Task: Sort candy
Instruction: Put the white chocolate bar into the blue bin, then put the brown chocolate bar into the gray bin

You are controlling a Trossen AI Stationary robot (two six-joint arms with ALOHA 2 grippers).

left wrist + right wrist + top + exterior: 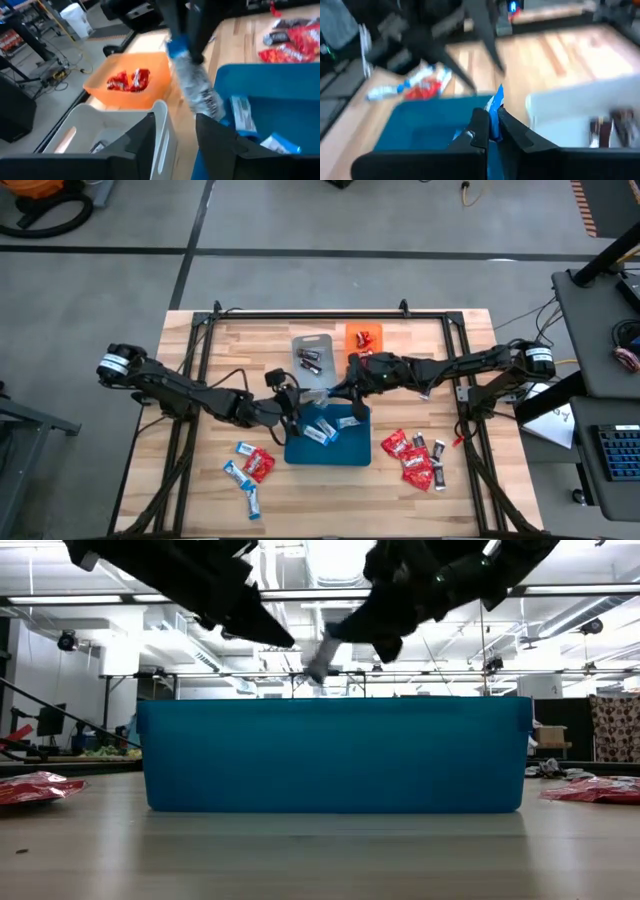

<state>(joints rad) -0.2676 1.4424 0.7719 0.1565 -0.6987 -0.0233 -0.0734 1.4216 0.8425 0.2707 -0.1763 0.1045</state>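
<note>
Nearest the low camera, the blue tray fills the middle of the table; it holds blue-and-white bars, so each kind evidently has its own tray. Behind it, the grey tray carries dark mini bars and the orange tray carries red packets. Both arms meet over the blue tray's rear rim. The right pincer is closed on a blue-and-white bar, held above the blue tray, probably for release there. The left pincer stands partly open and empty, facing that bar. Unsorted candy lies on the table to either side of the blue tray.
</note>
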